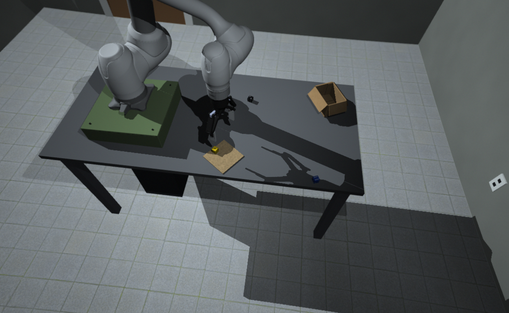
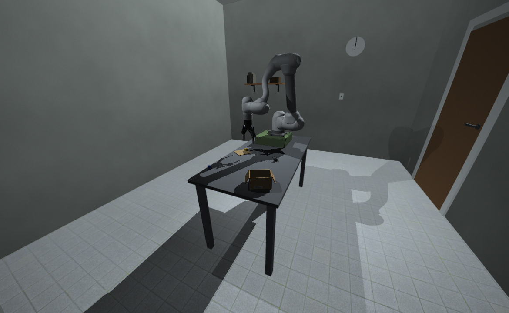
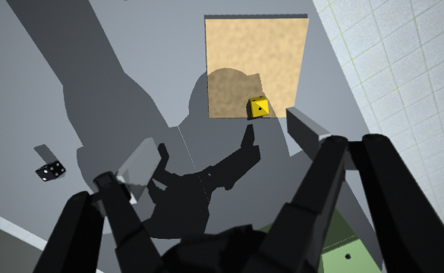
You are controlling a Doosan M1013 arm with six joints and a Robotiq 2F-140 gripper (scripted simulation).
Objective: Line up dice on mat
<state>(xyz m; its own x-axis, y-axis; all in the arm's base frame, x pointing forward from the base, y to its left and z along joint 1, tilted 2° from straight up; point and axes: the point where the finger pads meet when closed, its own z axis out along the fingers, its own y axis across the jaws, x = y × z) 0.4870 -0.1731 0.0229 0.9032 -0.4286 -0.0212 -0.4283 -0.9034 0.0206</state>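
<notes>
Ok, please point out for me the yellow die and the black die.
yellow die [image 1: 214, 149] [image 2: 246, 149] [image 3: 259, 108]: top, exterior and wrist views, middle of its body
black die [image 1: 250, 98] [image 2: 275, 160] [image 3: 51, 171]: same views, middle

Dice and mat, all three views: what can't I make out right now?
- Blue die: outside the wrist view; its pips are too small to count in the exterior view.
- Black die: pips too small in the top and exterior views.
- Yellow die: its underside is hidden against the mat in every view.
</notes>
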